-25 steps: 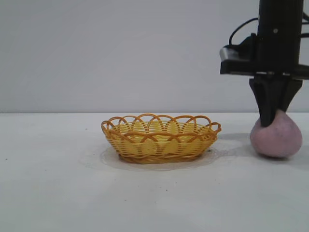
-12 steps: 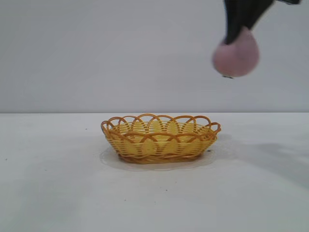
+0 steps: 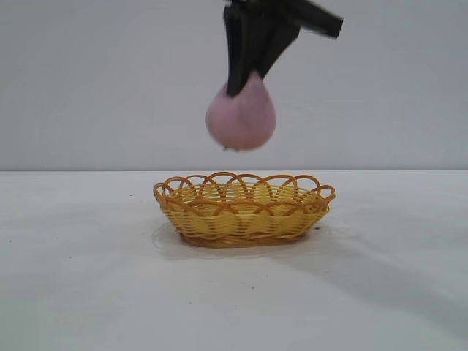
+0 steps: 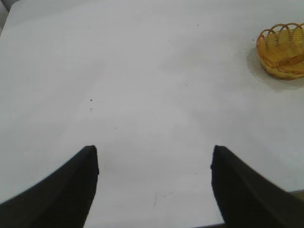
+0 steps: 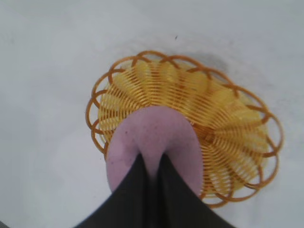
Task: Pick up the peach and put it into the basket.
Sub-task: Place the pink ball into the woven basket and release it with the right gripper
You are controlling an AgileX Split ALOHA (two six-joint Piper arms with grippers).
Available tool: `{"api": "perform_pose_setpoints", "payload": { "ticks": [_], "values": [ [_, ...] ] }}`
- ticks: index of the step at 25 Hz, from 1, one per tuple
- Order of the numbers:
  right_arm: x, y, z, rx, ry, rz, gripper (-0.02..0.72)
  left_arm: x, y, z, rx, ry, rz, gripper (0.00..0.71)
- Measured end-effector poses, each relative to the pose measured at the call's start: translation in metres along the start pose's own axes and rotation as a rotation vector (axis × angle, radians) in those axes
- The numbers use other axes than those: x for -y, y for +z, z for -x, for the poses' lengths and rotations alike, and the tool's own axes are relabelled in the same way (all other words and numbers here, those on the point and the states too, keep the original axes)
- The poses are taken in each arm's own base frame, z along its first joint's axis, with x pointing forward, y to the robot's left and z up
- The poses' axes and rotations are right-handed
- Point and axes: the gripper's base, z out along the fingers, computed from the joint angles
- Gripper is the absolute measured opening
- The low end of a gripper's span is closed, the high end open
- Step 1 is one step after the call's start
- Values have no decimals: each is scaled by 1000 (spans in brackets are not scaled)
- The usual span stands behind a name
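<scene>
I have the peach (image 3: 241, 121) up in the air now, hanging straight above the basket (image 3: 243, 209) and clear of its rim. A second ago it sat on the desk (image 3: 88, 292) off to the right of the basket, with the right gripper (image 3: 245, 77) pressed down onto its top. Half a second ago it was already lifted, high and to the right of the basket. Since then it has travelled left and come a little lower, so it is now over the basket's middle. The basket itself has not shifted; it rests in the same spot near the middle of the desk.

The right gripper's jaws are pinching the peach at its pointed top, close together, with the fruit dangling below them.

The outside view gives me the height: a clear gap of air between the peach's underside and the looped rim. It does not tell me how the fruit lines up front to back. The right wrist view fills that in. Looking down past the two dark fingers (image 5: 130, 190), I see the peach (image 5: 154, 137) covering one side of the basket's (image 5: 228, 118) yellow weave and overlapping the rim there, so it is not quite centred.

The left wrist view shows what neither of the others does: the left gripper (image 4: 154, 159) parked over bare desk, its jaws spread wide and holding nothing, with the basket (image 4: 282, 50) well away from it.
</scene>
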Motion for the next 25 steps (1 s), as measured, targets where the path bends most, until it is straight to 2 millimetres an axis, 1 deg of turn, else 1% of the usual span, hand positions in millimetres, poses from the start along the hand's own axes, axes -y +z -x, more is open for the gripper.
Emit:
{"api": "perform_pose_setpoints", "payload": {
  "ticks": [2,3,6,12,15,17,18,20,22,25],
  "values": [
    [3,14,1,-19,3,-6,57,0,0,0,0,0,0,497],
    [3,18,2,-20,5,-7,111,0,0,0,0,0,0,497],
    [5,30,3,-29,9,-10,218,0,0,0,0,0,0,497],
    [6,33,3,-29,10,-11,396,0,0,0,0,0,0,497],
    [7,33,3,-29,-1,-26,392,0,0,0,0,0,0,497],
    [9,29,3,-28,-18,-48,392,0,0,0,0,0,0,497],
    [10,25,3,-22,-26,-65,418,0,0,0,0,0,0,497],
    [12,15,3,-5,-44,-93,418,0,0,0,0,0,0,497],
    [18,2,3,13,-36,-106,418,0,0,0,0,0,0,497],
    [42,-16,3,37,23,-122,418,0,0,0,0,0,0,497]
  ]
}}
